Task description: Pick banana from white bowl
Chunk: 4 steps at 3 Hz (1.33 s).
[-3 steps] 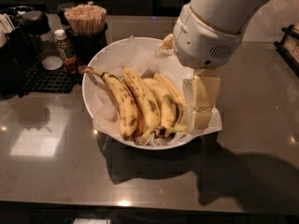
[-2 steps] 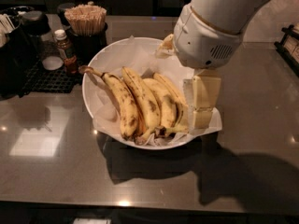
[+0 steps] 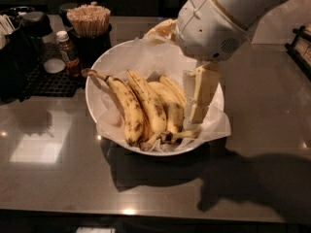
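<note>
Camera view: hand (image 3: 195, 120) hovers above white bowl (image 3: 104, 65) with banana (image 3: 126, 108).

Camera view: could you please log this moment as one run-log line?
phase: pre-grasp | gripper: above white bowl, right side, over bananas | banana: in bowl, not held | task: not done
</note>
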Tool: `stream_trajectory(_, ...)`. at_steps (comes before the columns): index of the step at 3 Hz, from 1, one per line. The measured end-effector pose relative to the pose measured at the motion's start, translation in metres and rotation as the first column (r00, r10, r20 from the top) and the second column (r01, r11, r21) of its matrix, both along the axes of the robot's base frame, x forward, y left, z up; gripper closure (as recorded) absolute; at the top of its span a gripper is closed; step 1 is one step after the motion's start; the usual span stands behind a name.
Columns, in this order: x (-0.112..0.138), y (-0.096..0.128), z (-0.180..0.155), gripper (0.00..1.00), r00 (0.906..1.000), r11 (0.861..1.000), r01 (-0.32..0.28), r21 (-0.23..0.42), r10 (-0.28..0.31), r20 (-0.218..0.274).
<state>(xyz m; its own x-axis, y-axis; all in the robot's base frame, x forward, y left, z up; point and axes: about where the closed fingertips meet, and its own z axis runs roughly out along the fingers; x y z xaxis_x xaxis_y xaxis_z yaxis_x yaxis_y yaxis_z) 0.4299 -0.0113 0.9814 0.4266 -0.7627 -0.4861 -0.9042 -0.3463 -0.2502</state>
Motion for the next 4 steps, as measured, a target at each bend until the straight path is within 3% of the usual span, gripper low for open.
stream_trajectory(1,0.0,0.02,0.018,0.0,0.9938,0.987,-0.111,0.113,0.111,0.007)
stream_trajectory(2,0.004,0.043,0.023,0.0,0.9813,0.967,-0.187,0.171,0.192,-0.014)
stream_trajectory(3,0.011,0.063,0.016,0.0,0.9702,0.956,-0.223,0.193,0.237,-0.053)
stream_trajectory(4,0.016,0.076,0.004,0.0,0.9637,0.954,-0.227,0.195,0.249,-0.097)
